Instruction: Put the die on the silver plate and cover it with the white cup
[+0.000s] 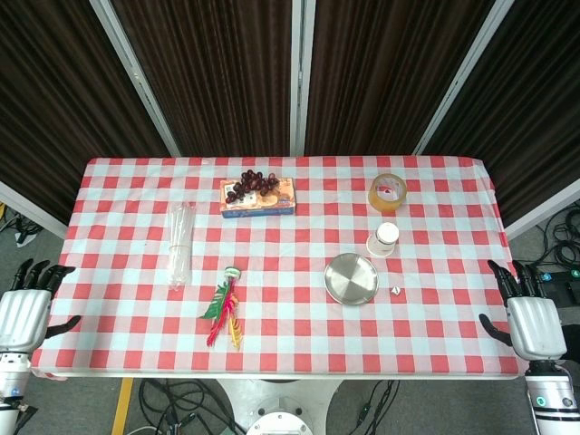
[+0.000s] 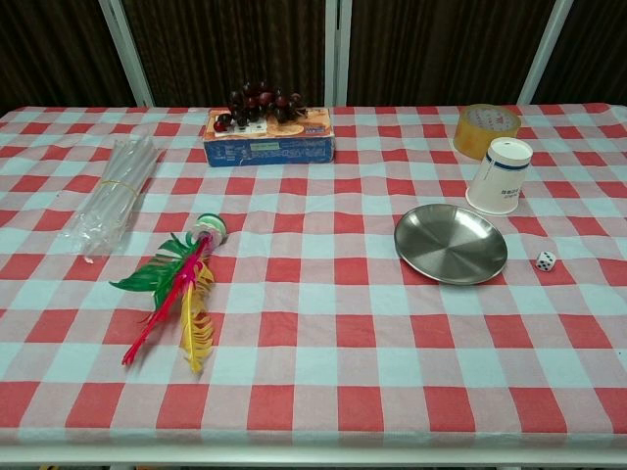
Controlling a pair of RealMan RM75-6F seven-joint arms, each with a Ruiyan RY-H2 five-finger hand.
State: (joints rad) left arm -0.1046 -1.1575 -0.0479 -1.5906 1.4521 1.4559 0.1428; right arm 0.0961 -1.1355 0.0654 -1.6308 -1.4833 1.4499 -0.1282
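Evidently no step of the task is yet done. The die (image 2: 546, 261) lies on the checked cloth toward the counter's right edge, just beside the silver plate (image 2: 450, 244) but apart from its rim. The white cup (image 2: 499, 175) stands mouth-down behind the plate, nearer the far edge, with a roll of yellow tape (image 2: 487, 130) just beyond it.

Hands: the left robot hand (image 1: 25, 313) and the right robot hand (image 1: 530, 322) hang off the counter's left and right edges near the front corners, fingers spread, holding nothing.

Risks, as judged from this layout: the die is small and hard, so it could slip from the fingers or roll across the cloth, perhaps off the nearby right edge. Dropped from height, it could bounce or skid out of the shallow, smooth plate. The cup looks light and could be knocked over by a reaching arm, or could catch the plate's rim and sit tilted rather than enclosing the die.

Containers: the plate is bare; whatever lies under the inverted cup cannot be seen. The flat box (image 2: 269, 142) at the far edge carries a bunch of dark grapes (image 2: 261, 103) on its top. A clear bundle (image 2: 113, 191) and a feathered shuttlecock (image 2: 181, 284) lie on the left half.
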